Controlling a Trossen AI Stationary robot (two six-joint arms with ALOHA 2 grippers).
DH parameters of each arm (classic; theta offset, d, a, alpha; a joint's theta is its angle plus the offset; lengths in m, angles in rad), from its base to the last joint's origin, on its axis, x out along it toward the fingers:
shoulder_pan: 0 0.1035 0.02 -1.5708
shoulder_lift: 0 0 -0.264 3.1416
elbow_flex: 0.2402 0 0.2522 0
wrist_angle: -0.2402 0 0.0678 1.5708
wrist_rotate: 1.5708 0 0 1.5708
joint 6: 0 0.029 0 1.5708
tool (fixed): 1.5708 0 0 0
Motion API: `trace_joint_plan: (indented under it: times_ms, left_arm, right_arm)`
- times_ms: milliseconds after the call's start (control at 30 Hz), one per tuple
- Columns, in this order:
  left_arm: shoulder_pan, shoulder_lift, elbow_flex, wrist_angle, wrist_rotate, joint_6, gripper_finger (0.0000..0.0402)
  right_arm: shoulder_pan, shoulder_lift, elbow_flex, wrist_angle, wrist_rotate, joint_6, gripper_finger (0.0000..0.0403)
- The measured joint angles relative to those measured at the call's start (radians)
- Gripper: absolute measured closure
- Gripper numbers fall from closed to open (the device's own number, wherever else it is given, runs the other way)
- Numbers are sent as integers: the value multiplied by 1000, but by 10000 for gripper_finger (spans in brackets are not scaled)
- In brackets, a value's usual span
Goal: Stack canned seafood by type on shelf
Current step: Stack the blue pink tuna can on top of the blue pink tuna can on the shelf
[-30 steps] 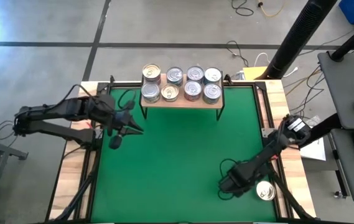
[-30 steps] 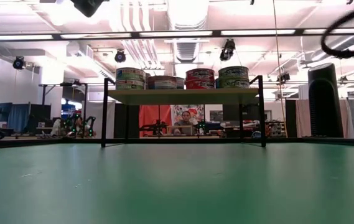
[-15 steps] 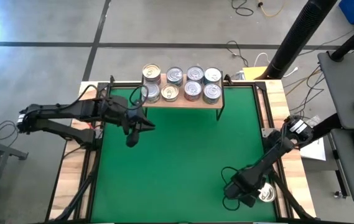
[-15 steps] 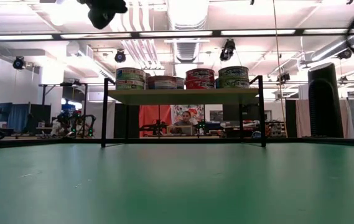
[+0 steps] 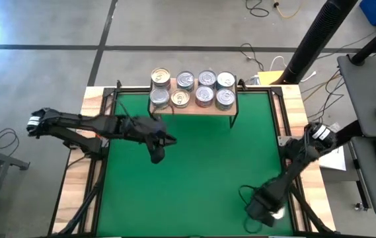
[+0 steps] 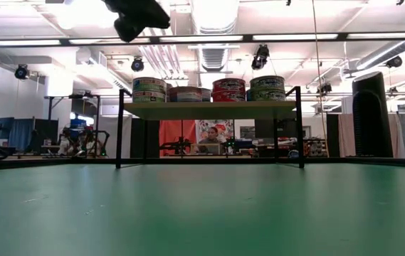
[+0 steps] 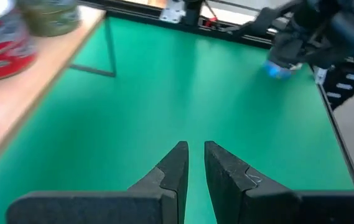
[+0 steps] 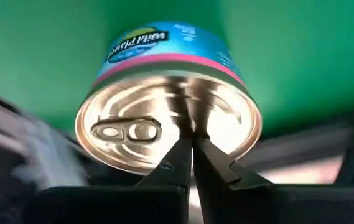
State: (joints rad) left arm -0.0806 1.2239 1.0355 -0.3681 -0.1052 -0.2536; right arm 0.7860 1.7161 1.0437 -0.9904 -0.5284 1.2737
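The shelf [image 5: 194, 106] stands at the far edge of the green mat on thin black legs, with several canned seafood tins [image 5: 204, 89] on it in two rows; the low view shows them on the board [image 6: 209, 109]. One blue-sided can [image 8: 164, 50] with a silver pull-tab top sits on the mat at the near right corner [image 5: 279, 213]. My right gripper [image 8: 193, 142] is shut, pointing down over that can's top. My left gripper [image 5: 156, 155] hovers above the mat left of centre, shut and holding nothing [image 7: 195, 155]. My right gripper's shut fingertips [image 8: 183, 155] stand over the middle of the can's silver top [image 8: 139, 130], coming from above at a slant. I cannot tell whether they touch the lid. The can sits upright on the mat.
A wooden border [image 5: 293, 106] frames the green mat [image 5: 201, 172], which lies open in the middle. Off the table stand a black column [image 5: 316, 39] at the far right and a desk [image 5: 373, 99] at the right.
My left gripper has travelled toward the table's right edge and a little nearer, sinking somewhat. My right gripper has shifted toward the near right corner and now covers most of the can there.
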Motion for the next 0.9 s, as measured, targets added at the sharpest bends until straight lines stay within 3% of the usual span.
trace_joint_plan:
  times_ms: [200, 433, 633, 767, 900]
  left_arm:
    - [-92, 110, 0, 46, -18, 13, 364]
    - [-157, 211, 0, -1, -17, -60, 364]
    - [-219, 310, 0, 121, -40, -94, 364]
    - [-248, 387, 0, 172, -42, -144, 364]
    - [-264, 462, 0, 179, -41, -180, 364]
  right_arm:
    - [-194, 0, 88, 74, 373, -94, 393]
    - [-234, 5, 237, 80, 601, -211, 386]
    - [-173, -3, 233, -44, 610, -165, 330]
    - [-138, -3, 187, -47, 556, -127, 251]
    - [-119, 8, 126, 38, 574, -123, 161]
